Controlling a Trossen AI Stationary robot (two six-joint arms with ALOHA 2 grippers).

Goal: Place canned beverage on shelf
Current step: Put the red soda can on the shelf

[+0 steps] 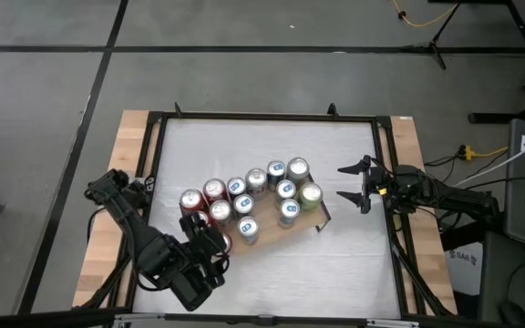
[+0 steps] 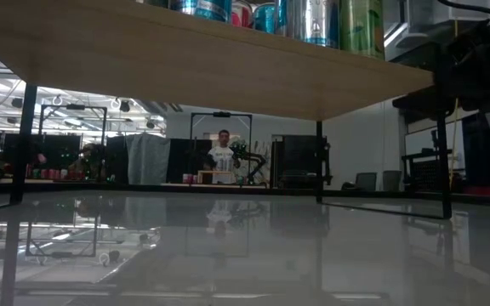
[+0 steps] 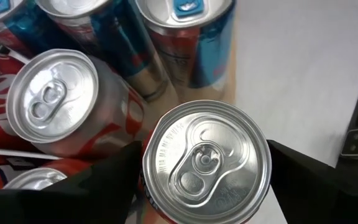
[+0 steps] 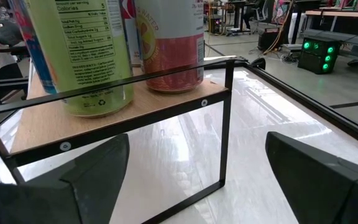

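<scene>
Silver lid up, the can is sitting between the left gripper's fingers, gripped, at the shelf's near end beside the others. It's wanting a level, gentle lowering. Right gripper is waiting open alongside.

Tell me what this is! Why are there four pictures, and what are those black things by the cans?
Those are two robot arms at a white table. One camera looks down from above, one sits low at table height, and one rides on each arm's wrist. A small wooden shelf on the table carries about a dozen drink cans. The left claw sits around a silver-topped can, one finger on each side, at the near end of the shelf. The right claw waits open beside the shelf, holding nothing. Far behind, a person stands in the room.
</scene>
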